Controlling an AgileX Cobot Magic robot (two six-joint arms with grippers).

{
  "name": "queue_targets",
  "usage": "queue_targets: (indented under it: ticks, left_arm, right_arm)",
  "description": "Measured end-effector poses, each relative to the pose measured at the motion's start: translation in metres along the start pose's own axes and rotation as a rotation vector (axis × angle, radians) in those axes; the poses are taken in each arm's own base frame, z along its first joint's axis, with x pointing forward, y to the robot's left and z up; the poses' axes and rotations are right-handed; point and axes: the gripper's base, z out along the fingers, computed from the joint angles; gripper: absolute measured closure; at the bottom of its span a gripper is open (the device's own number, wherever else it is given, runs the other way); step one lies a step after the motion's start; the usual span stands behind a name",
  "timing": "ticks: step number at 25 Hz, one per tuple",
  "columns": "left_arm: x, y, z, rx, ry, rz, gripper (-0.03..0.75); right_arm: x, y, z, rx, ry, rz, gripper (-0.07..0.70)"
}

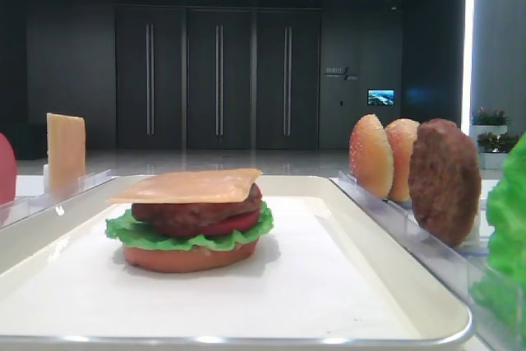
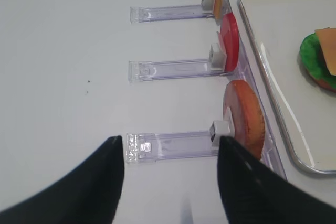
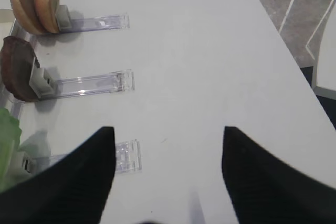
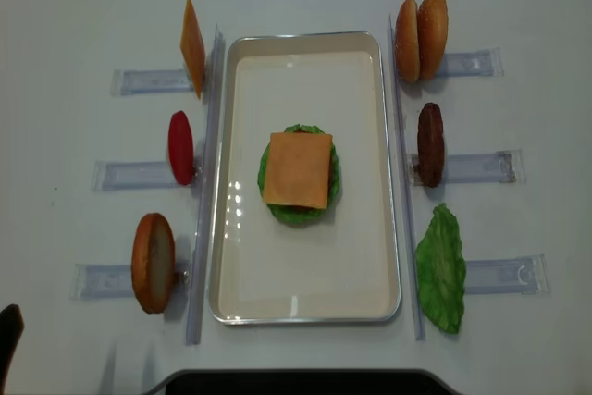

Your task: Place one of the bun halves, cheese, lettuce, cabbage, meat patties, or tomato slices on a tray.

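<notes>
On the cream tray (image 4: 231,302) stands a stack with a cheese (image 4: 297,169) slice on top, over a dark patty (image 1: 193,213), a red slice, lettuce (image 1: 131,232) and a bottom bun (image 1: 189,257). My left gripper (image 2: 169,140) hangs open over the table left of the tray, with a flat orange-brown bun half (image 2: 242,116) in its rack just ahead. My right gripper (image 3: 168,128) is open and empty above the table right of the tray. Upright in racks stand two sesame buns (image 4: 421,38), a patty (image 4: 429,143), a lettuce leaf (image 4: 441,268), a tomato slice (image 4: 181,147) and a cheese slice (image 4: 192,46).
Clear plastic racks (image 4: 476,166) run outward from both long sides of the tray, three on each side. The white table's right edge (image 3: 283,35) lies near the right gripper, with floor beyond it.
</notes>
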Motion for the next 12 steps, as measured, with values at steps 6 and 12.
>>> queue_targets:
  ticks: [6, 12]
  left_arm:
    - [0.0000, 0.0000, 0.0000, 0.000, 0.000, 0.000, 0.283]
    - [0.0000, 0.0000, 0.0000, 0.000, 0.000, 0.001, 0.283]
  right_arm:
    - [0.0000, 0.0000, 0.0000, 0.000, 0.000, 0.000, 0.209]
    - [0.0000, 0.0000, 0.0000, 0.000, 0.000, 0.000, 0.209]
